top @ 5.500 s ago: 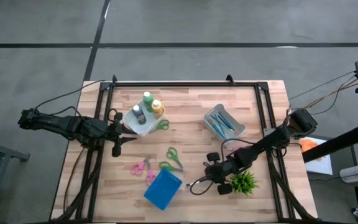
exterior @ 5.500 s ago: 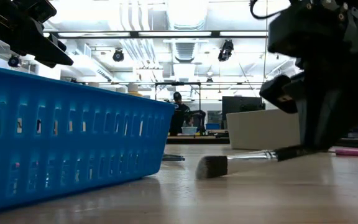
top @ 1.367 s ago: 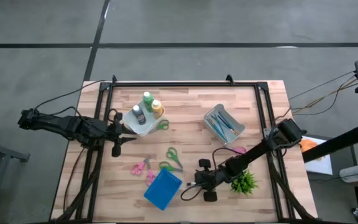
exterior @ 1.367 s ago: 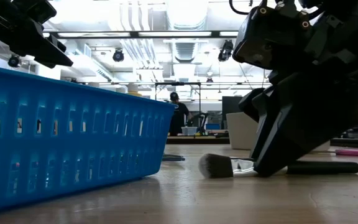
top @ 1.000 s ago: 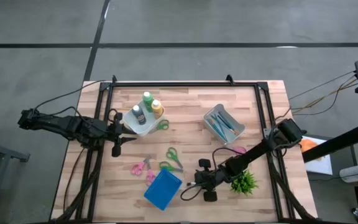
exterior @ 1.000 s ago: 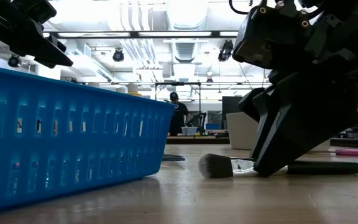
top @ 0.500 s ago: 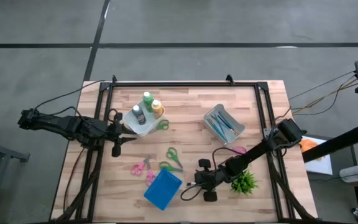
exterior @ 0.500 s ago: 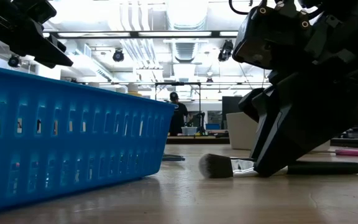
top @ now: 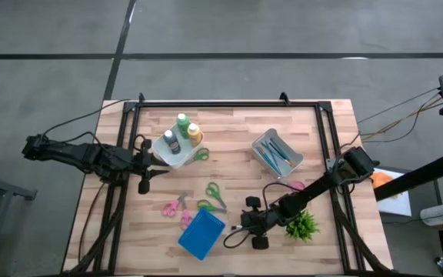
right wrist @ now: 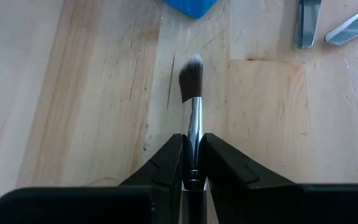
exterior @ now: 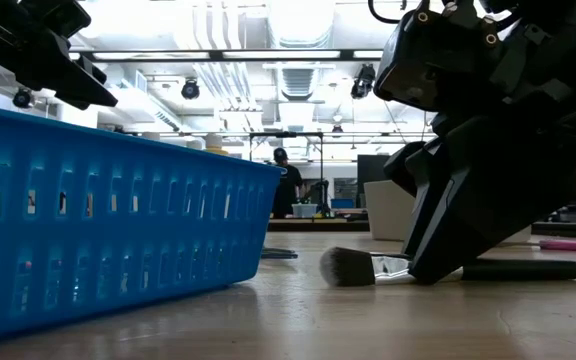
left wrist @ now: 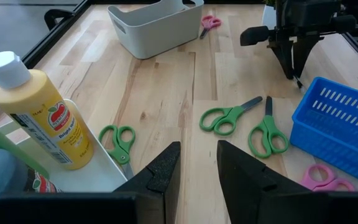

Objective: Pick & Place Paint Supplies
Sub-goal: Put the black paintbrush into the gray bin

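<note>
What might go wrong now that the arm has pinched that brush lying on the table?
The right gripper is shut on the brush near its metal collar, with the long handle sticking out behind. Held that far off-centre, the brush may tip or slip when lifted. The blue basket sits close to the bristles, so a low sweep could bump it. The green scissors also lie nearby and could get nudged.

Bottles point(top: 181, 135): green, yellow-orange, dark grey — upright, clustered in white tray.
Thin brushes point(top: 277, 155): blue-handled, lying in grey bin.
Dark-bristled brush point(right wrist: 192, 99): flat on table — ferrule between right gripper point(right wrist: 193, 163) fingers.
</note>
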{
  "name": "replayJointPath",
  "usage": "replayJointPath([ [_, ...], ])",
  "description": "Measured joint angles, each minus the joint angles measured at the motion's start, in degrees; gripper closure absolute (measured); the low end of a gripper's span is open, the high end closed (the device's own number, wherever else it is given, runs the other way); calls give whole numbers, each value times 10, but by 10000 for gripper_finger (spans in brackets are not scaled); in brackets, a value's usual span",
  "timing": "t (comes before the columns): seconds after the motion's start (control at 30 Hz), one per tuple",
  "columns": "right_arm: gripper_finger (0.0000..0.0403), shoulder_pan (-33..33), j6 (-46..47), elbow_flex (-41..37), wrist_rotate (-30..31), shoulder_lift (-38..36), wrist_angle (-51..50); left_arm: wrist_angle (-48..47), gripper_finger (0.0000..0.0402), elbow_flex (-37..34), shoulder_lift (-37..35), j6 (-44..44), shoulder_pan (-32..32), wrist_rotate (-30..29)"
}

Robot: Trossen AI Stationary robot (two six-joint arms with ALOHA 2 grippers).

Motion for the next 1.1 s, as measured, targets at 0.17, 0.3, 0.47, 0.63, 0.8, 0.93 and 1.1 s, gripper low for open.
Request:
replayJointPath([
  [0.17,345,0,0,4,0,-2,-3,0,294,0,0,0,0,0],
  [0.3,345,0,0,8,0,-2,-8,0,294,0,0,0,0,0],
  [0.47,345,0,0,8,0,-2,-8,0,294,0,0,0,0,0],
  [0.63,345,0,0,8,0,-5,-8,0,294,0,0,0,0,0],
  [0.8,345,0,0,8,2,-9,-10,0,294,0,0,0,0,0],
  [0.93,345,0,-2,7,2,-14,-13,0,294,0,0,0,0,0],
  [1.1,345,0,-2,7,0,-17,-19,0,294,0,0,0,0,0],
])
